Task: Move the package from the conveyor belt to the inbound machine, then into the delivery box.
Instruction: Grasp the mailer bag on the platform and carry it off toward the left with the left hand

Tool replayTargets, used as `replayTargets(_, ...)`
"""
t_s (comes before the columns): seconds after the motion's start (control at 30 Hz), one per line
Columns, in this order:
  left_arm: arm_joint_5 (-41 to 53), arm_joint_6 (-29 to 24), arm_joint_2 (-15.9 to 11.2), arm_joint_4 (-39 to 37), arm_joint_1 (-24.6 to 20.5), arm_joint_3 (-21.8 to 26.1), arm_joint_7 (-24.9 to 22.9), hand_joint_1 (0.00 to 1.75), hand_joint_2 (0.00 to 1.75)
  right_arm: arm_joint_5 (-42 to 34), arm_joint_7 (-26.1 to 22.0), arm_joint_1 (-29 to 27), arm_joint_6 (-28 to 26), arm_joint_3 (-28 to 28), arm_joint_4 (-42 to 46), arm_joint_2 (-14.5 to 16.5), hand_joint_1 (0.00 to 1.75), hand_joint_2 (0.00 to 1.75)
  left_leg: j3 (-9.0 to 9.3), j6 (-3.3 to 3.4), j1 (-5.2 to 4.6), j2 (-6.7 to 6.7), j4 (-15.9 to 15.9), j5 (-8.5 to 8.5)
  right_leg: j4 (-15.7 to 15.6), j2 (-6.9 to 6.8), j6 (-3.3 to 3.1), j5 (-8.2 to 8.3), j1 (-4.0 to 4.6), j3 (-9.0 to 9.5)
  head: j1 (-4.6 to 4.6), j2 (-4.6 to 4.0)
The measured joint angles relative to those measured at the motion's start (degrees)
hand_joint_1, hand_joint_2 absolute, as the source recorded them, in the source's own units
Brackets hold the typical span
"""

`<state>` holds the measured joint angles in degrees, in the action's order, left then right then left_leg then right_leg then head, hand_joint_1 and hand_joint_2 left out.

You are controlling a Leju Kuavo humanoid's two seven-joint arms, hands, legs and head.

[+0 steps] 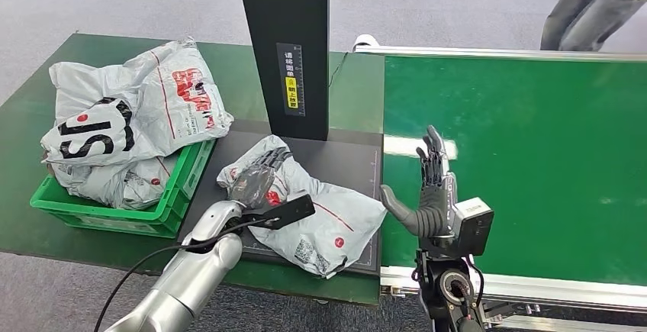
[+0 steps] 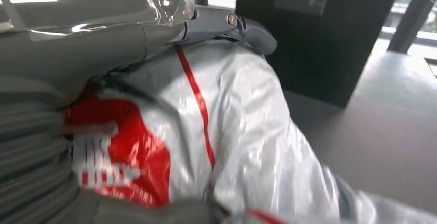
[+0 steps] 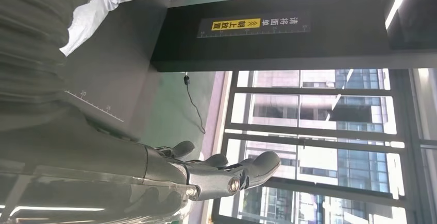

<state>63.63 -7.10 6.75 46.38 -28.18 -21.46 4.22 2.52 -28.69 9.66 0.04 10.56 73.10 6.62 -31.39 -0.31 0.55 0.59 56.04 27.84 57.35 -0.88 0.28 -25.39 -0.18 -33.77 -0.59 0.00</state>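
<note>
Taking the inbound machine [image 1: 284,49] as landmark, we find the package [image 1: 320,217] lying flat on the dark plate at its foot, long axis slanting from the machine's base toward the conveyor belt [image 1: 534,164]; it looks soft, light, slippery, so we judge a bunched grip best; our left robot hand [image 1: 255,181] grasps its near end; our right robot hand [image 1: 431,195] stands released, fingers spread.

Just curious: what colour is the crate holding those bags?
Green, a bright green crate; the head view shows it best.
</note>
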Motion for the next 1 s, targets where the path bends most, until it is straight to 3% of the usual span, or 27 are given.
replayTargets(0.6, -1.96, -0.47, 0.19, 0.71, 1.65, 0.03, 1.49, 1.75, 1.75, 0.93, 0.86, -1.28, 1.02, -0.76, 1.39, 0.31, 0.0, 1.75, -0.02, 0.0, 0.0, 0.0, -0.01, 0.01, 0.0, 0.02, 0.0, 0.0, 0.01, -0.03, 0.01, 0.0)
replayTargets(0.73, -4.18, -4.33, 0.27, 2.59, 3.61, 0.57, 4.47, 1.75, 1.75, 1.06, 0.45, -1.5, 1.09, -0.82, 1.39, 0.31, 0.0, 1.75, -0.05, 0.0, 0.0, 0.02, -0.01, 0.01, 0.0, 0.03, 0.0, 0.0, 0.01, -0.1, 0.01, 0.0)
replayTargets(0.9, -8.33, -12.34, 0.0, 7.77, 6.17, 1.88, 10.97, 1.75, 1.75, 0.81, -0.18, -1.7, 0.99, -0.88, 1.39, 0.31, 0.0, 1.75, -0.18, 0.0, 0.01, 0.01, -0.01, 0.01, 0.0, 0.03, 0.0, 0.0, 0.01, -0.2, 0.01, 0.0)
replayTargets(1.0, -7.86, -17.14, -0.47, 12.03, 7.29, 2.44, 12.42, 1.75, 1.75, 0.2, -0.23, -1.64, 0.67, -0.9, 1.39, 0.29, 0.0, 1.75, -0.2, 0.0, 0.01, 0.01, -0.01, 0.01, 0.0, 0.03, 0.0, 0.0, 0.01, -0.22, 0.01, 0.0)
